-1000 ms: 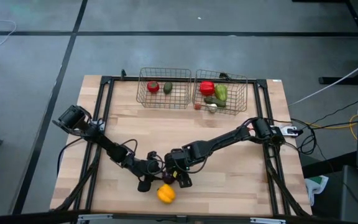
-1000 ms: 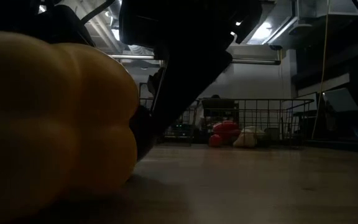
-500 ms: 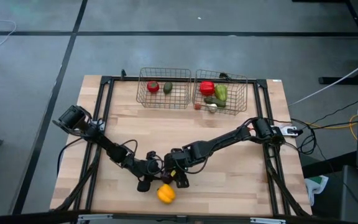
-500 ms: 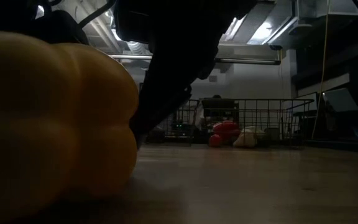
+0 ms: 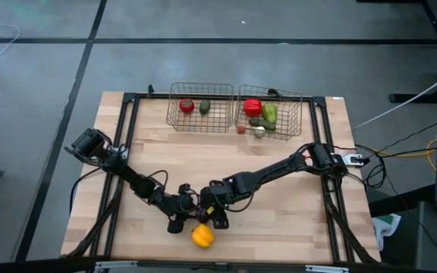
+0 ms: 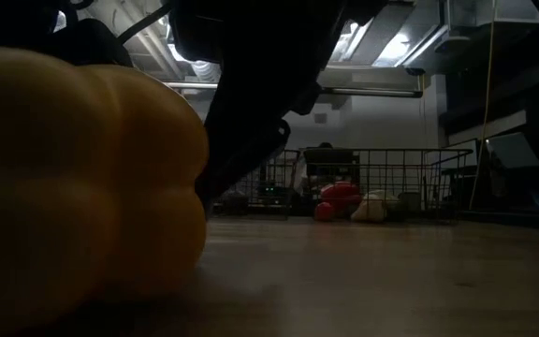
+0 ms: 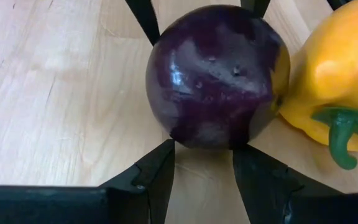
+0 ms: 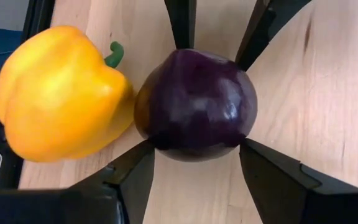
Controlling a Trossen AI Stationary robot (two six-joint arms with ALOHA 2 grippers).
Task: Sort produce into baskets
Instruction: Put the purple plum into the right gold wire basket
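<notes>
Wire-grid baskets [image 5: 200, 107] at the far edge already hold red and green produce; left gripper [image 7: 202, 163] and right gripper [image 8: 194, 163], both spread apart, flank the glossy purple ball [image 7: 215, 74] touching the yellow pepper [image 5: 202, 236], both unsorted.

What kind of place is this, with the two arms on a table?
Probably a robotics lab or workshop, not a kitchen. The light wooden table stands on a bare grey floor, loose cables trail beside it, and exposed ceiling ducts and lights show overhead. The yellow toy pepper suggests staged practice.
</notes>
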